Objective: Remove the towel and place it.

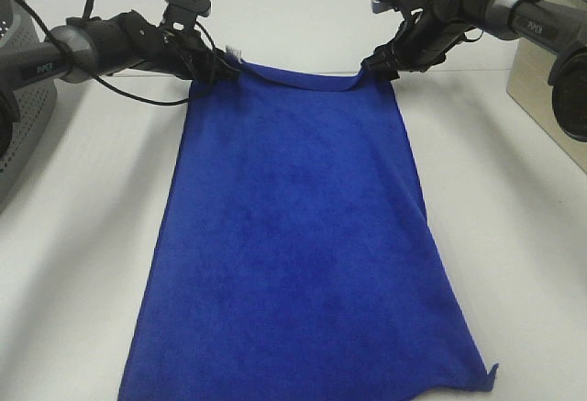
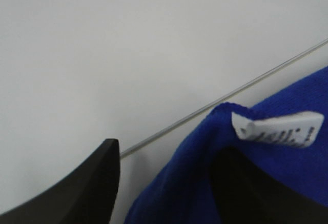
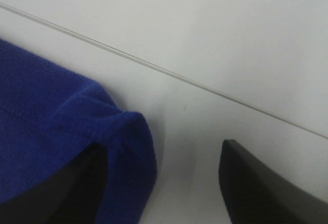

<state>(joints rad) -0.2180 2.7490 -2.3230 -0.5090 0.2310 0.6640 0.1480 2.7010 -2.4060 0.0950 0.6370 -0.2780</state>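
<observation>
Nearest the overhead camera: the towel's point(image 1: 303, 254) near hem, frayed corner poking out at one end. From there the cloth runs flat along the white table point(image 1: 83, 263) up to both grippers at the far edge.

Left gripper point(image 1: 223, 63): fingers apart. In my left wrist view one black finger point(image 2: 87, 193) stands clear on bare table; the other point(image 2: 256, 193) sits under the towel corner, with the white tag point(image 2: 279, 129) draped just above it. Nothing is pinched between them.

Right gripper point(image 1: 381, 63): fingers wide. One finger point(image 3: 266, 188) is out on bare table, well apart from the cloth; the other point(image 3: 56, 193) has the bunched corner folded over it. Again no pinch.

My read: towel is laid out, both corners let go.

Risks from here:
- Both corners are hooked over an inner finger. If I pull the arms straight back or up, plush pile could cling and drag the far hem, rucking the flat spread.
- The tag may snag on the left finger.
- The right corner is curled; it may stay folded once freed.
- Grey basket point(image 1: 23, 80) and box point(image 1: 541, 89) sit near the arms' paths.
</observation>
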